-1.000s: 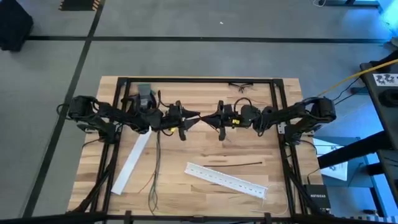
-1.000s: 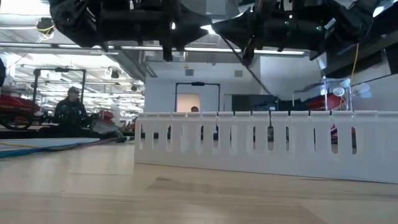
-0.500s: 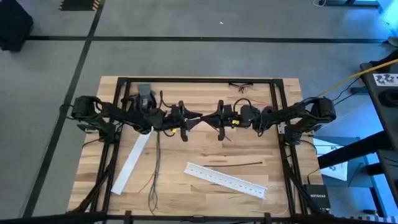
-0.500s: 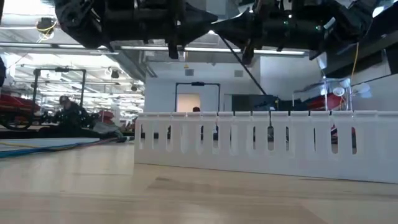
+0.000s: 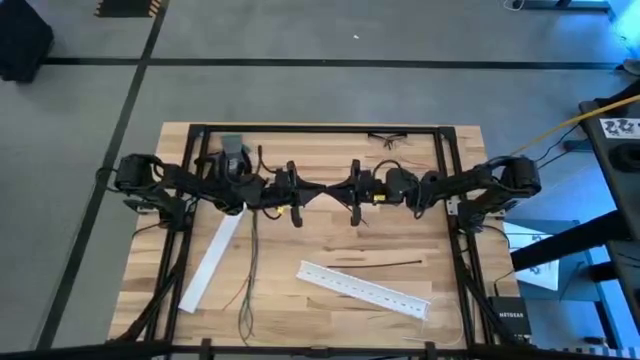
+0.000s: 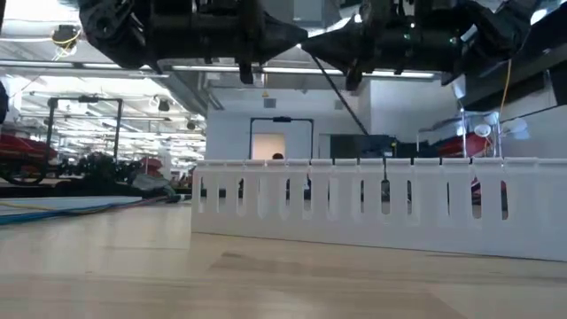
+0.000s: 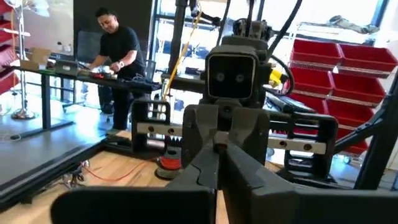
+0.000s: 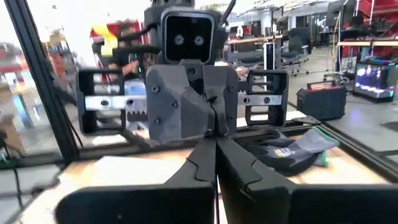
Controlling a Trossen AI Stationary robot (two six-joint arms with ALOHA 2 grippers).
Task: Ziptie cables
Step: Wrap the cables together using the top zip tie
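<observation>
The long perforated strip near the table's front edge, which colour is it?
White; the perforated strip shows best in the high view, lying flat on the wooden table.

Two dark jointed arms, each pincer's housing angular and grey, with yellow accents

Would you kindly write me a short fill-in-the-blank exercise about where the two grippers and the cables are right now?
1. The left gripper and the right gripper meet tip to tip above the ____ of the table.
2. The cables lie on the table below the ____ arm.
3. The white perforated strip lies nearer the ____ arm.

Missing words: middle; left; right
</observation>
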